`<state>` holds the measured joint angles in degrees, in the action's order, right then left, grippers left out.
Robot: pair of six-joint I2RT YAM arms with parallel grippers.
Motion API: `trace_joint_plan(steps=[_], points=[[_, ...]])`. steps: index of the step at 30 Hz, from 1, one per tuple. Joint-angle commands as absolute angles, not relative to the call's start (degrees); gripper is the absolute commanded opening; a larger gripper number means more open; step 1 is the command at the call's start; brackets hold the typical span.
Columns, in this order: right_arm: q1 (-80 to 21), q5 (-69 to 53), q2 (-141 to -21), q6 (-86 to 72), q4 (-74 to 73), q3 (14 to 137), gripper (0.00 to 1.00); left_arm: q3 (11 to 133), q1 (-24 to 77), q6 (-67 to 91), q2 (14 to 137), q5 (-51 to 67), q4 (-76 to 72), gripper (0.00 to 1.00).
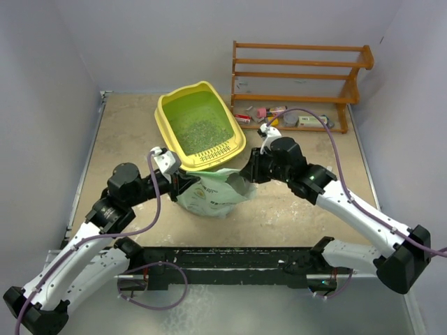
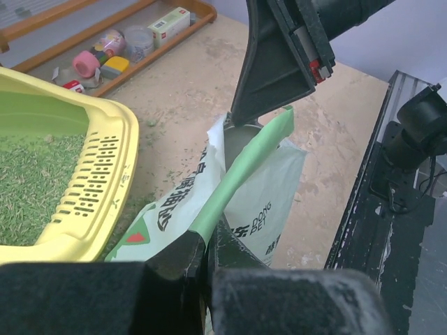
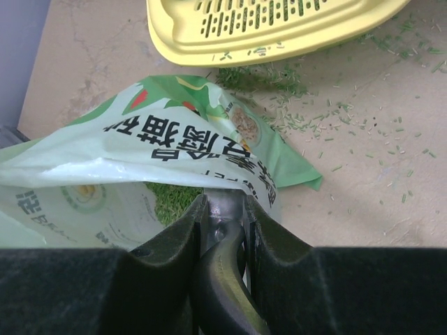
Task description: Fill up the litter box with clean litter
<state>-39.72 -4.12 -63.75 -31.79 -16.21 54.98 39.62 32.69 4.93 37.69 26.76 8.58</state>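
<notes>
Litter box (image 1: 165, 110) floor is covered with litter (image 1: 200, 131), more is seen in the bag (image 1: 213, 197) just beside its grille rim, bag edge is pinched by left gripper (image 2: 208, 241), scoop (image 3: 225, 216) is clamped by right gripper (image 3: 223, 200).

Yellow litter box (image 1: 209, 155) holds grey-green clean litter (image 1: 199, 130) inside

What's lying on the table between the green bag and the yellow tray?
Loose litter granules, spilled between bag and litter box; the right wrist view shows them.
</notes>
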Motion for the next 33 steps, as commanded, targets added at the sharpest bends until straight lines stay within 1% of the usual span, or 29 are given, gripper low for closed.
trace_joint_plan(steps=[1, 5, 19, 33], points=[[-42.8, 4.1, -65.8, -28.5, -14.0, 59.9, 0.0, 40.3, 32.5, 6.6, 36.6, 26.2, 0.4, 0.0], [-46.0, 9.2, -68.6, -27.1, -14.0, 60.7, 0.0, 39.3, 32.5, 7.7, 35.0, 25.6, -1.2, 0.0], [-52.2, 16.3, -77.5, -27.8, -9.6, 58.2, 0.0, 39.7, 32.5, 8.3, 36.6, 27.8, -1.7, 0.0], [-54.1, 15.2, -84.5, -33.8, -2.8, 51.9, 0.0, 40.1, 32.5, 8.3, 37.0, 28.2, -1.0, 0.0]])
